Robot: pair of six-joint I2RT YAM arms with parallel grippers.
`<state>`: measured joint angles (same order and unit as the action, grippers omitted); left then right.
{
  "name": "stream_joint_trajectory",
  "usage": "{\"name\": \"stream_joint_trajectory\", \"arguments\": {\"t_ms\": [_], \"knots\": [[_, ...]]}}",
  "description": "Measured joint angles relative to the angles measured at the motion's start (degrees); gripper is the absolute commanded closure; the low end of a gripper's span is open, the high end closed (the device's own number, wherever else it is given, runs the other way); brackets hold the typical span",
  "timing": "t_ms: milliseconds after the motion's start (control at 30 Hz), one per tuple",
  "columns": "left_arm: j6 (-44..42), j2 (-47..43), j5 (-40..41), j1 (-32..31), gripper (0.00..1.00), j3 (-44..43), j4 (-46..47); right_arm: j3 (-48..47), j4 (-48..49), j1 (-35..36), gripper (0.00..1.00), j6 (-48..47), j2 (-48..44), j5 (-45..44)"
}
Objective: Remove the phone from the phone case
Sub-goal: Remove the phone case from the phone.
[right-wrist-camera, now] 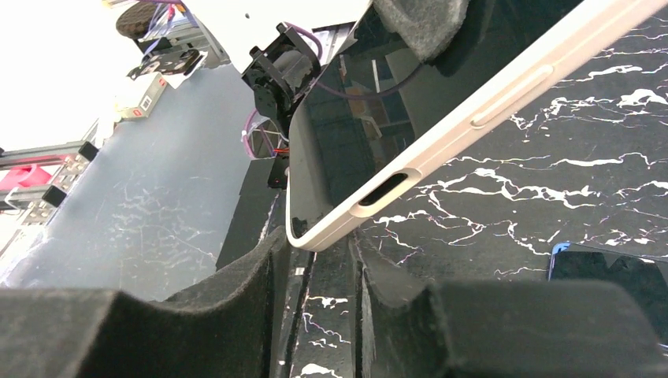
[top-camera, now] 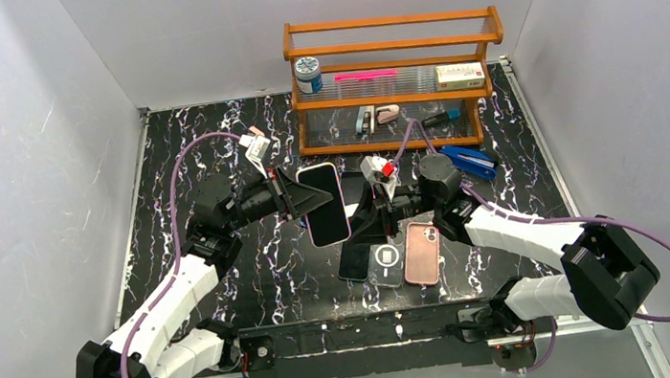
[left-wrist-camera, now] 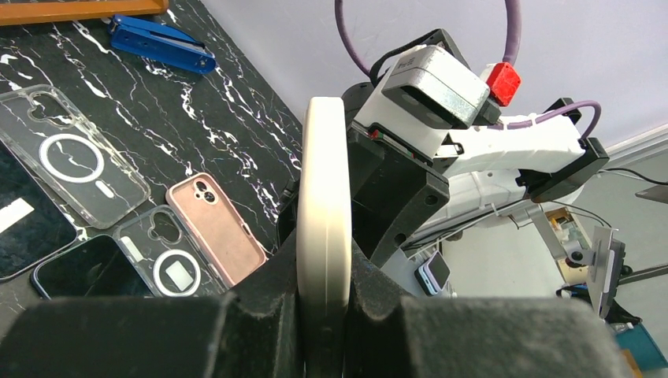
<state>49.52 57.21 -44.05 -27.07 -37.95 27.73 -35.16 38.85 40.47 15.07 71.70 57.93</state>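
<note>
The phone in its cream case (top-camera: 323,205) is held up off the table, screen toward the right arm. My left gripper (top-camera: 307,200) is shut on it. In the left wrist view the case (left-wrist-camera: 324,189) shows edge-on, clamped between both pads of the left gripper (left-wrist-camera: 324,276). My right gripper (top-camera: 366,219) is at the phone's lower right corner. In the right wrist view the cased phone (right-wrist-camera: 441,118) fills the upper part. Its corner sits just above the gap of the right gripper (right-wrist-camera: 319,256), whose fingers stand slightly apart and grip nothing.
A dark phone (top-camera: 354,259), a clear case (top-camera: 387,265) and a pink case (top-camera: 421,254) lie on the black marble table below the grippers. A blue stapler (top-camera: 469,161) lies to the right. A wooden rack (top-camera: 394,76) stands at the back.
</note>
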Motion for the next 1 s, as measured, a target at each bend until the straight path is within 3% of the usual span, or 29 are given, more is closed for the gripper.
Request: {"name": "stream_joint_trajectory", "arguments": {"t_ms": [400, 533, 667, 833, 1000], "knots": [[0.35, -0.04, -0.74, -0.07, 1.00, 0.02, 0.61, -0.11, 1.66, 0.02, 0.63, 3.34, 0.02, 0.83], [0.42, -0.04, -0.90, -0.07, 1.00, 0.02, 0.66, -0.11, 2.03, 0.02, 0.76, 4.52, 0.02, 0.85], [0.02, -0.63, -1.51, -0.07, 1.00, 0.02, 1.22, -0.11, 1.75, 0.02, 0.99, 5.75, 0.02, 1.16], [0.15, -0.92, -2.29, -0.13, 1.00, 0.02, 1.81, -0.17, 1.29, 0.02, 0.99, 3.87, 0.02, 2.49], [3.93, -0.83, -1.90, -0.07, 1.00, -0.02, 1.49, -2.91, -6.32, 0.02, 0.99, -6.86, -0.76, 3.61]]}}
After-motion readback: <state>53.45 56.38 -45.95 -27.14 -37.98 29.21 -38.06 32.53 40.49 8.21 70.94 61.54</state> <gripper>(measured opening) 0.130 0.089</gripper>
